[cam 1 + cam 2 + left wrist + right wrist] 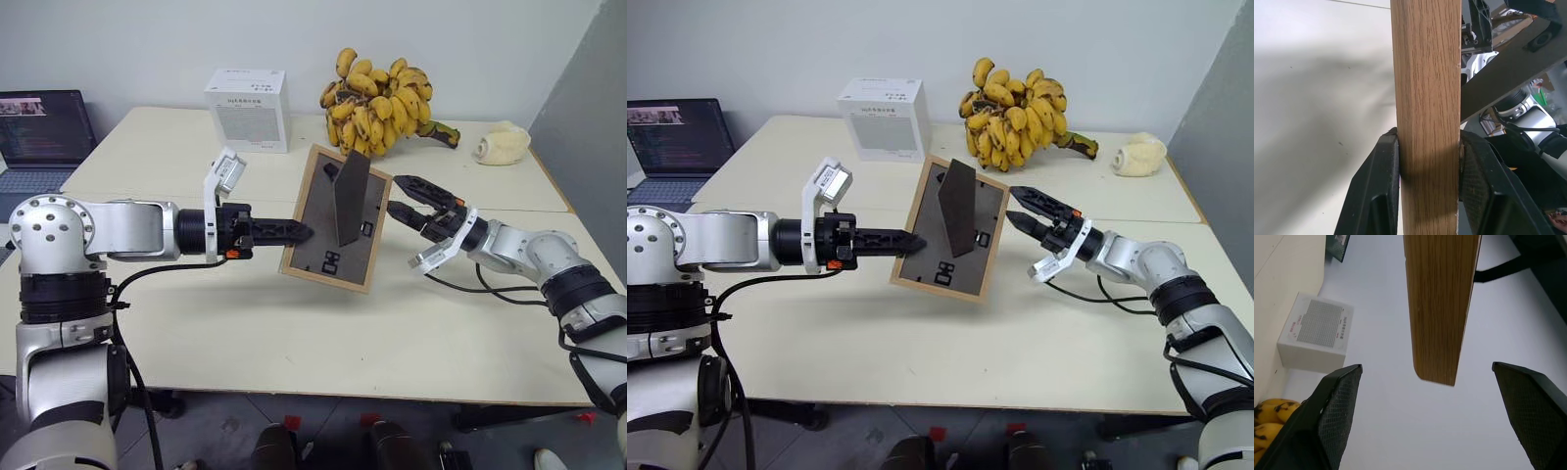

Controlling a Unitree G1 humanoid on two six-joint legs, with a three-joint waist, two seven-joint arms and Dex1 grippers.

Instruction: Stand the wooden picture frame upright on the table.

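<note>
wooden picture frame (334,221) back-on — front hidden

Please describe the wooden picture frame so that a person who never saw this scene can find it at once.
Over the middle of the table, between the two arms, the left claw holds the wooden picture frame tilted in the air. Unlike the white box behind it, it is flat, light-wood-edged, with a dark back and fold-out stand.

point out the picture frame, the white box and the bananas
picture frame (318,230), left eye view, on its dark grey back
white box (247,110), left eye view, on its front face
bananas (377,106), left eye view, on the middle of the bunch
</note>
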